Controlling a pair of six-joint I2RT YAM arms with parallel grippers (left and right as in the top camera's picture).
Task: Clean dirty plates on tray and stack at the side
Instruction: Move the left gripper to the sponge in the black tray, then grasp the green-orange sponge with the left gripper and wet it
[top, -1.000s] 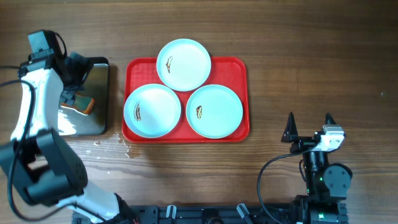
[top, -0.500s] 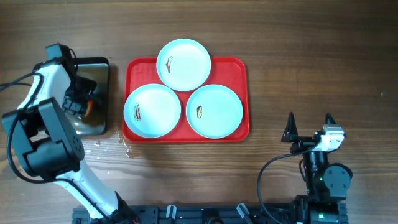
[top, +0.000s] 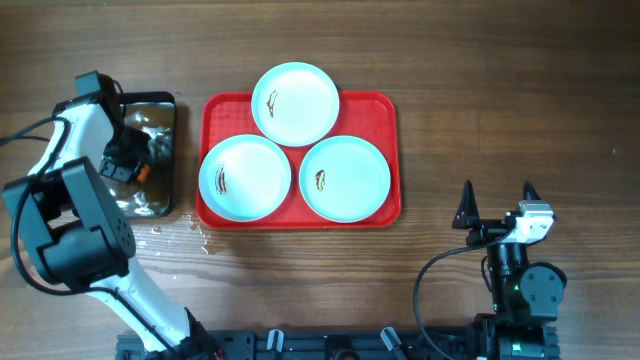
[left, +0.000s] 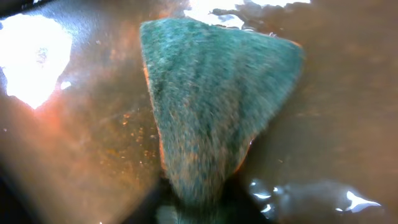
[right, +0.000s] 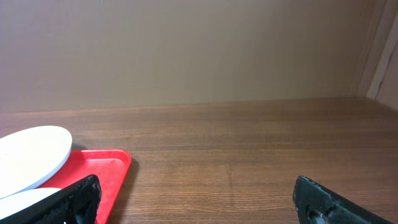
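Observation:
Three pale plates lie on the red tray (top: 388, 112): one at the back (top: 296, 104), one front left (top: 245, 178), one front right (top: 345, 178). Each carries a small brown smear. My left gripper (top: 128, 160) is down inside the black metal tray (top: 162, 110), left of the red one. In the left wrist view its jaws (left: 199, 210) pinch the near end of a green sponge (left: 211, 106) with an orange underside, over wet shiny metal. My right gripper (top: 497, 203) stands open at the front right, nothing between its fingers (right: 74, 202).
Water drops (top: 200, 235) lie on the wood between the black tray and the red tray's front left corner. In the right wrist view the red tray's corner (right: 109, 167) and a plate rim (right: 31, 155) show at the left, with bare wood ahead.
My left arm has dropped into the black tray and its jaws have closed in on the sponge. The plates and the right arm have not moved.

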